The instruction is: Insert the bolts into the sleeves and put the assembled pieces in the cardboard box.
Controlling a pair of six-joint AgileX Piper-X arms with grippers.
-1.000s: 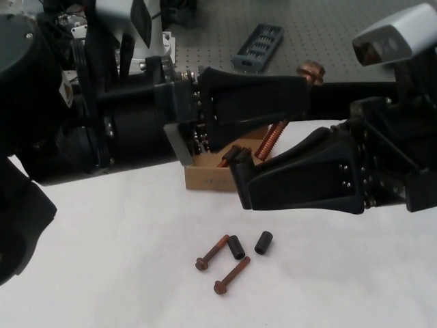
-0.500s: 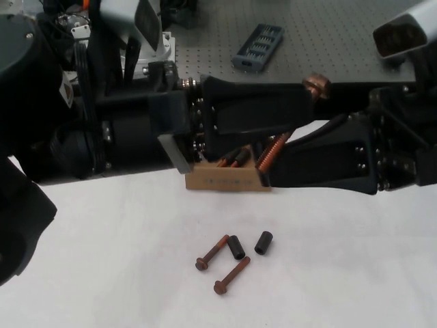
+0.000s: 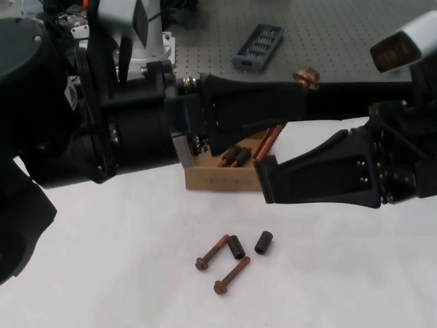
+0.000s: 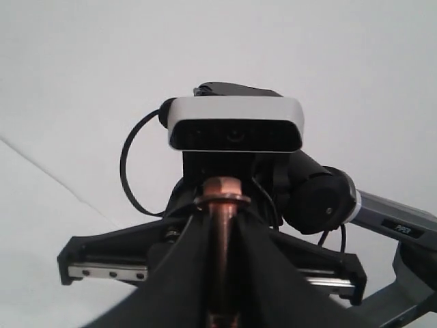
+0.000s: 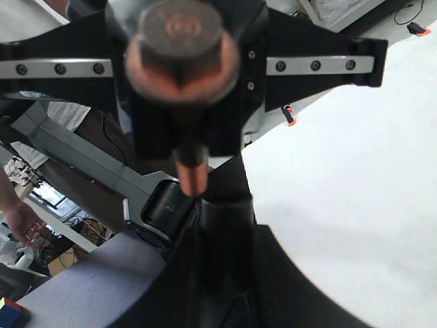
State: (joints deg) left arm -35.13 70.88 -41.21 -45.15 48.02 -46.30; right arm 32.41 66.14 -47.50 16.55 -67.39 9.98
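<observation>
Your left gripper clamps a bolt, its tip at the mouth of the sleeve pinched in your right gripper, apparently not yet joined, while the cardboard box holds finished pieces and two loose bolts and two loose sleeves lie near it.

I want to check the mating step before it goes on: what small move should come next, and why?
Probably nudge the right pincer to centre its sleeve on the tip of the bolt before sliding it on. The left pincer is shut on the bolt, and the tip sits at the sleeve's mouth, seemingly a little to one side, not visibly inside.
</observation>
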